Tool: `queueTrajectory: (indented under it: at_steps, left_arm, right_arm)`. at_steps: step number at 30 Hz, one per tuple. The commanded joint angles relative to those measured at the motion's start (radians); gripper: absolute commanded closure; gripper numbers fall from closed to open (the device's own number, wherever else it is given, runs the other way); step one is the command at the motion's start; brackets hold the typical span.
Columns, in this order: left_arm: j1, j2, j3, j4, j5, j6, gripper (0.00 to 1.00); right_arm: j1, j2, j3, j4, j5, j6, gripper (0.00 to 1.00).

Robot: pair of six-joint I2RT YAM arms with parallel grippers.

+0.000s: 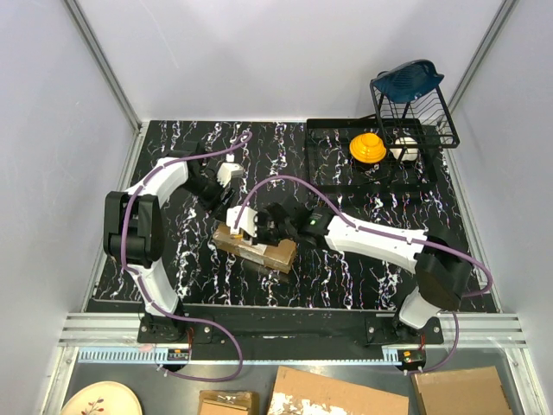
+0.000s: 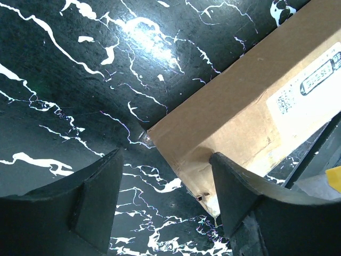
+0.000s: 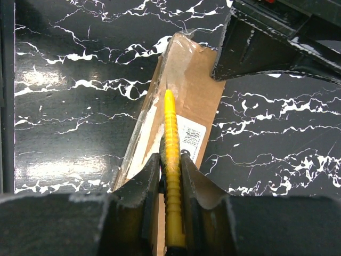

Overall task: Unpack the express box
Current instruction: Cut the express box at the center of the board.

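The express box (image 1: 256, 247) lies flat mid-table, brown cardboard with clear tape and a white label (image 3: 190, 136). My right gripper (image 3: 169, 159) is shut on a yellow utility knife (image 3: 169, 122). The knife points along the box's top (image 3: 197, 85), its tip near the taped seam. In the top view the right gripper (image 1: 261, 232) hovers over the box. My left gripper (image 2: 166, 160) is open and straddles a corner of the box (image 2: 250, 101). One finger (image 2: 234, 186) is against the box end, the other (image 2: 98, 192) over bare table. It sits at the box's left end (image 1: 220, 207).
A black wire dish rack (image 1: 415, 112) stands at the back right with a blue item (image 1: 406, 78) on top. A yellow object (image 1: 367, 147) and a white one (image 1: 404, 149) lie on its tray. Torn cardboard pieces (image 1: 337, 393) and a plate (image 1: 99, 402) lie below the table's near edge.
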Motion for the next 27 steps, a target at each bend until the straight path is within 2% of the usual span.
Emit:
queueTrajectory:
  at_steps: [1, 27]
  left_arm:
    - [0.005, 0.013, -0.018, 0.032, 0.0, 0.03, 0.31]
    - [0.006, 0.016, -0.031, 0.046, -0.009, 0.039, 0.33]
  right_arm:
    - [0.019, 0.021, 0.057, -0.002, 0.019, -0.02, 1.0]
    - [0.047, 0.046, 0.046, -0.022, 0.089, 0.009, 1.0]
